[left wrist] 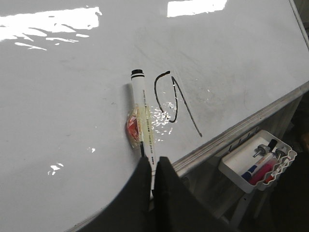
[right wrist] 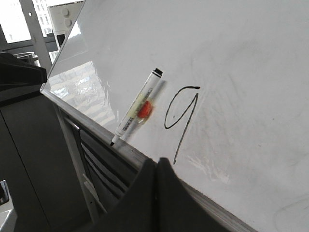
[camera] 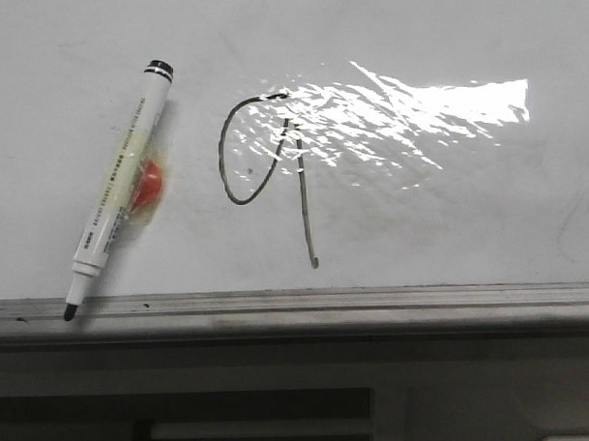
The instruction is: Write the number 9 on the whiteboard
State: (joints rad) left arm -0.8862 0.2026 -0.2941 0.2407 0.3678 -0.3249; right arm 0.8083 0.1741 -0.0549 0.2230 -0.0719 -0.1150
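number 9 (camera: 273,173) drawn on whiteboard (camera: 449,215) | marker (camera: 119,193) lies beside it, uncapped tip on edge rail | left gripper (left wrist: 153,166) fingers together, near marker tip | right gripper (right wrist: 157,166) fingers together, near 9's tail

The 9 (camera: 273,163) is partly washed out by glare; print on the marker (camera: 119,188) cannot be read.

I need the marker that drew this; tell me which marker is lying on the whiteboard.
The white-barrelled marker beside the number 9, uncapped, lying on the whiteboard. The other markers stand in the tray below the edge.
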